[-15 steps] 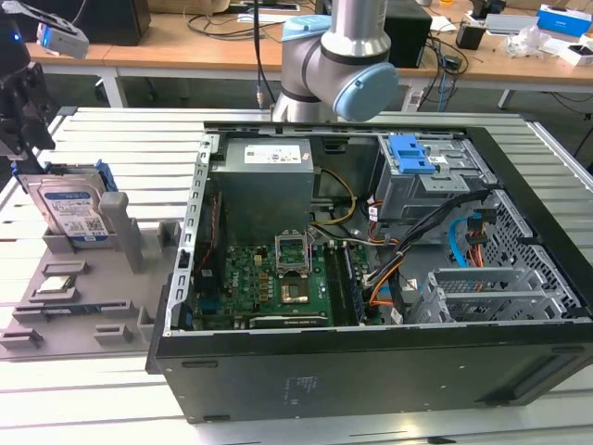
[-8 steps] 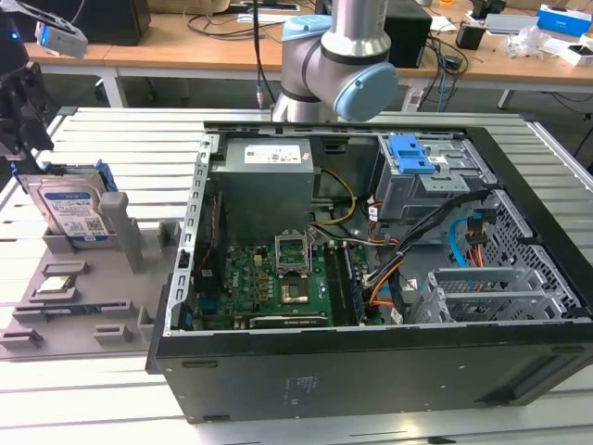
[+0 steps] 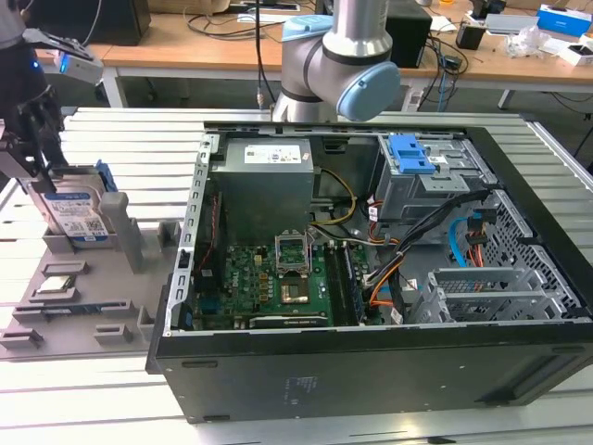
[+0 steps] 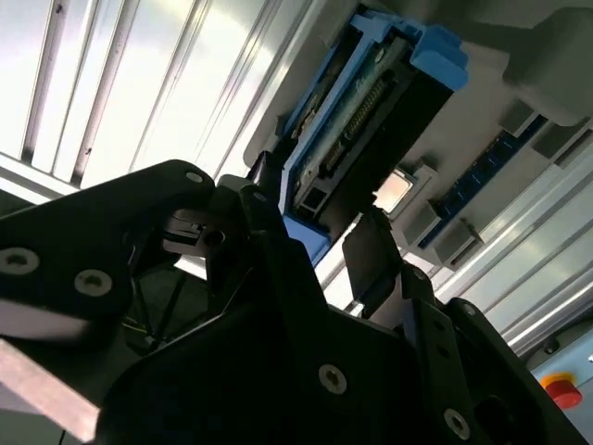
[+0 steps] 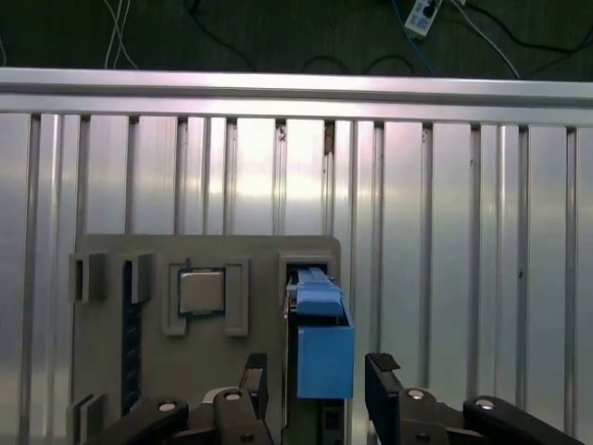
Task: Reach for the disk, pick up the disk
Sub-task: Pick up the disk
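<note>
Black gripper (image 3: 37, 153) hangs at the exterior view's left, pointing down over a flat grey plastic tray (image 3: 102, 287). Its fingers (image 5: 382, 369) are spread, one on each side of the upright silver metal disk with blue plastic bracket (image 5: 324, 348), with gaps visible. In the exterior view the gripper partly hides the disk's label; both wrist views cut off the gripper body.

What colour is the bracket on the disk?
The bracket is bright blue, clearest in the first wrist view.
</note>
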Tool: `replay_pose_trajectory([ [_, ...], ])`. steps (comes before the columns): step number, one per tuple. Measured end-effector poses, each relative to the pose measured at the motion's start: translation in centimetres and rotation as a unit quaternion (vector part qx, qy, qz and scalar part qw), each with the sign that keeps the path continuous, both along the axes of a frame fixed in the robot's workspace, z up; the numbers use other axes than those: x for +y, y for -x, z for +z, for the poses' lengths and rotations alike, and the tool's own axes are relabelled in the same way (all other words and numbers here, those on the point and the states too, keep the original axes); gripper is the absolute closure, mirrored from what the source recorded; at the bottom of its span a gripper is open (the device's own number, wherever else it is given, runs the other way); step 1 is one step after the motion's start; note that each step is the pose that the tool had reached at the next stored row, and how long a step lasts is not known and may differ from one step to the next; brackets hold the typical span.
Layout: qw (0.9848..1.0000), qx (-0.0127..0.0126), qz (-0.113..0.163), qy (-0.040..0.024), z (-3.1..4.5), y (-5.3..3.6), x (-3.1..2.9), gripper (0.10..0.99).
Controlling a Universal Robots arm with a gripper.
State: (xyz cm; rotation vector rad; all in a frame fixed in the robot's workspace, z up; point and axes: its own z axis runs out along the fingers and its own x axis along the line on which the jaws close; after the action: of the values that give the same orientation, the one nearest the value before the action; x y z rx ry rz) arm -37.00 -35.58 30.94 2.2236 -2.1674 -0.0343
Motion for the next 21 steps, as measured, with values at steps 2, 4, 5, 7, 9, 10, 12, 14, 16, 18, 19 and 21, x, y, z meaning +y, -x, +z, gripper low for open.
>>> replay_pose_trajectory([
  [2,1.0000,0.0001,0.000,-0.0037,-0.22,0.02,0.03,0.541],
  [4,0.9999,0.0000,0.000,-0.0110,-0.37,0.03,0.03,0.541],
  [5,0.9999,0.0000,0.000,-0.0142,-0.44,0.05,0.03,0.541],
  [7,0.9998,-0.0002,0.001,-0.0173,-0.67,0.08,-0.03,0.541],
  [9,0.9998,0.0001,0.007,-0.0172,-1.06,0.10,-0.21,0.541],
  [10,0.9998,0.0001,0.010,-0.0171,-1.20,0.10,-0.22,0.541],
  [12,0.9997,0.0003,0.015,-0.0169,-1.58,0.10,-0.23,0.541],
  [14,0.9997,0.0003,0.018,-0.0169,-1.93,0.10,-0.23,0.541],
  [16,0.9997,0.0003,0.019,-0.0169,-2.30,0.09,-0.23,0.541],
  [18,0.9997,0.0004,0.019,-0.0165,-2.33,0.10,-0.23,0.541],
  [19,0.9997,0.0004,0.019,-0.0164,-2.33,0.10,-0.23,0.541],
  [21,0.9997,0.0003,0.019,-0.0162,-2.34,0.10,-0.23,0.541],
])
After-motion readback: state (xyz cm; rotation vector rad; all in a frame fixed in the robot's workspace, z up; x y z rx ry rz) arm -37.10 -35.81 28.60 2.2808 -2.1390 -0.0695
